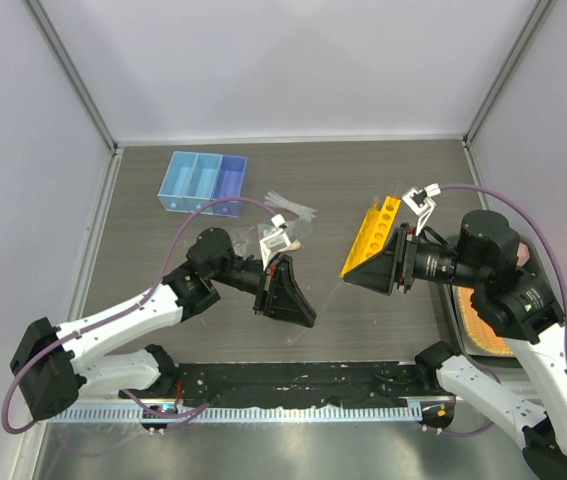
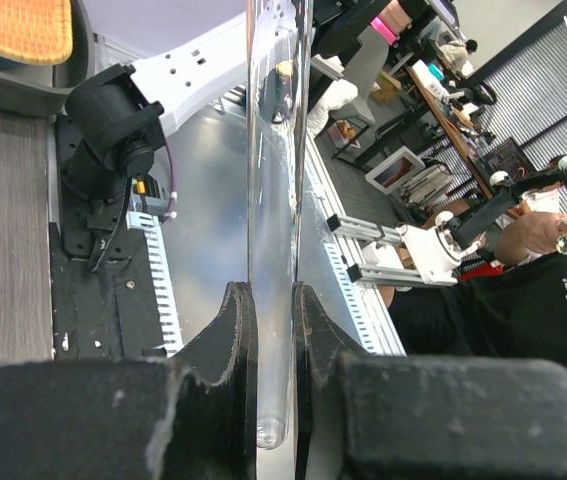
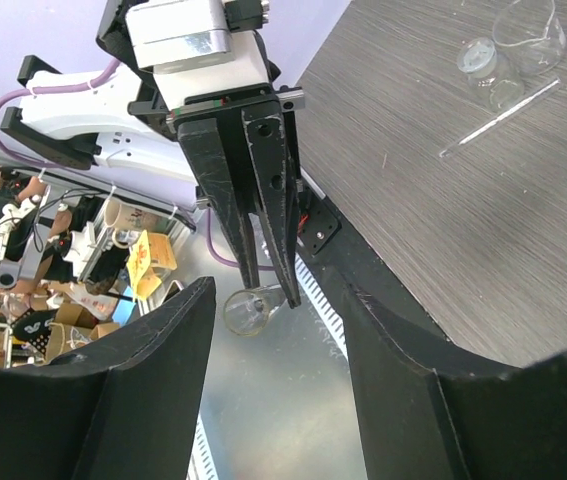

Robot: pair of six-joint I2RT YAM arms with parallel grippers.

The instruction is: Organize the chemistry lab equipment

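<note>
Nearest to me, the left gripper (image 2: 273, 300) is pressed together on a long clear glass test tube (image 2: 272, 200). It pinches the tube low, near the rounded closed end, so most of the length projects free beyond the fingertips.

I judge this grip leaves room for a second hold. The right gripper (image 3: 275, 300) faces it with jaws spread and the tube's end between them. The tube is in the air between the two arms, above the dark wood-grain table (image 1: 393, 180).

Just beyond stands the long yellow plastic rack with round holes (image 1: 375, 232), tilted, the likely destination.

Farther out lie a small clear beaker (image 3: 533, 30), thin clear droppers (image 1: 291, 208) and a blue three-compartment tray (image 1: 203, 182).
</note>
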